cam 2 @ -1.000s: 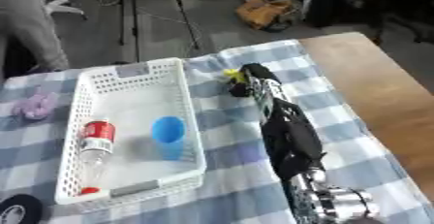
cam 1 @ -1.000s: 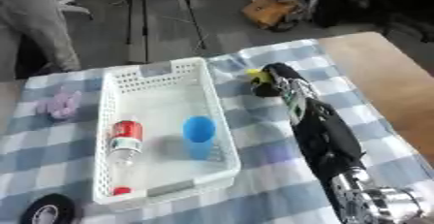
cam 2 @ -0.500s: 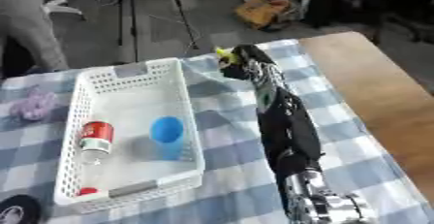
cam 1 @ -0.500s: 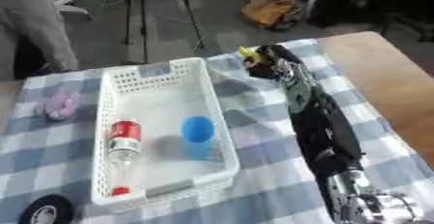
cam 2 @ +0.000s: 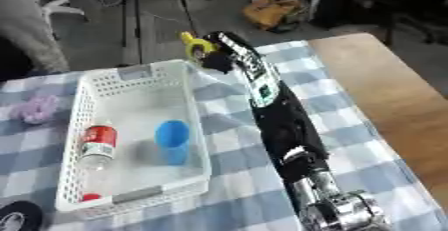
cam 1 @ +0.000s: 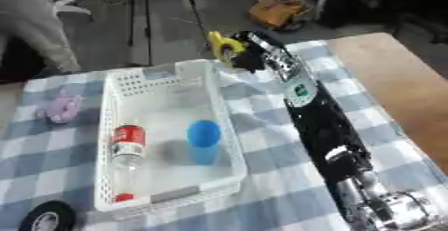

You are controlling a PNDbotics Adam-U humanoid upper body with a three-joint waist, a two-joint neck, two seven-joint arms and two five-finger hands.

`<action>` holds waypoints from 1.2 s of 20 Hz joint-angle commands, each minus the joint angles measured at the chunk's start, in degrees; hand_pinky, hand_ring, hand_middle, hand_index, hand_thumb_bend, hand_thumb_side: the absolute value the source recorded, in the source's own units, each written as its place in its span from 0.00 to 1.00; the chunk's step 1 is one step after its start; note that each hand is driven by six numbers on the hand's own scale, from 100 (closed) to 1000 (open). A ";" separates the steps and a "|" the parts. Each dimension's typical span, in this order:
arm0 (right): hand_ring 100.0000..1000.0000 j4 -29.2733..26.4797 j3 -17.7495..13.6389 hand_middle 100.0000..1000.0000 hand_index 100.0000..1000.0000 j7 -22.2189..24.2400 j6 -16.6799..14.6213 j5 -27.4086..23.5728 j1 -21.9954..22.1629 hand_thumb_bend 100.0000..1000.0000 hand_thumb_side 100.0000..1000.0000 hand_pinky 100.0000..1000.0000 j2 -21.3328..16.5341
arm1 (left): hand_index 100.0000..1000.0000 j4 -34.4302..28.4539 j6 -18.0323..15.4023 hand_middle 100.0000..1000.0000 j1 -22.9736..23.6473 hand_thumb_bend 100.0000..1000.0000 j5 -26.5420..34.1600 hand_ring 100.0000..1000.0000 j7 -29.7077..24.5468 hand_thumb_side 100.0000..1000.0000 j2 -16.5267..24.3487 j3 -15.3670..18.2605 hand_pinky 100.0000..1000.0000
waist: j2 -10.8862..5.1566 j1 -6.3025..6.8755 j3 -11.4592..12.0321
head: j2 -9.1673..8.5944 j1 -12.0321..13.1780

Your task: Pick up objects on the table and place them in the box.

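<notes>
The yellow object sits in my right hand, raised at the far right corner of the white basket; my fingers are curled round it, and it shows just past the basket's far rim. What kind of object it is I cannot make out beyond its yellow colour and small, rounded shape. My right arm stretches from the lower right of the view up along the basket's right side to that corner.

Inside the basket, a clear bottle with a red label and red cap lies lengthwise along the left wall, and a blue cup stands near the right wall, apart from the bottle.

The basket rests on a blue-and-white checked cloth. On the cloth to the left of the basket lies a small purple item, well apart from it. A black ring-shaped roll shows at the lower left corner, near the basket's near end. To the right of the cloth, bare wooden tabletop is visible.
</notes>
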 commanded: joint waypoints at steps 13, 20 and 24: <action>0.66 0.73 11.75 0.81 0.86 12.56 -22.32 5.76 -0.82 0.00 0.77 0.68 2.84 | 0.84 -1.18 0.15 0.87 -0.70 0.47 0.15 0.93 -0.26 0.93 0.91 0.02 0.30 | -1.83 -0.83 0.40 | -0.36 -0.17; 0.85 0.07 9.84 0.86 0.88 3.18 -28.56 13.02 0.19 0.07 0.74 0.96 3.04 | 0.84 -1.13 0.15 0.87 -0.60 0.47 0.13 0.93 -0.29 0.93 0.87 -0.01 0.30 | -1.91 -0.80 0.00 | -0.32 -0.07; 0.85 -0.52 9.38 0.85 0.88 -2.14 -27.86 14.76 0.79 0.21 0.72 0.97 2.36 | 0.84 -1.06 0.17 0.87 -0.47 0.47 0.08 0.93 -0.39 0.93 0.95 -0.09 0.30 | -2.12 -0.81 -0.47 | -0.03 -0.11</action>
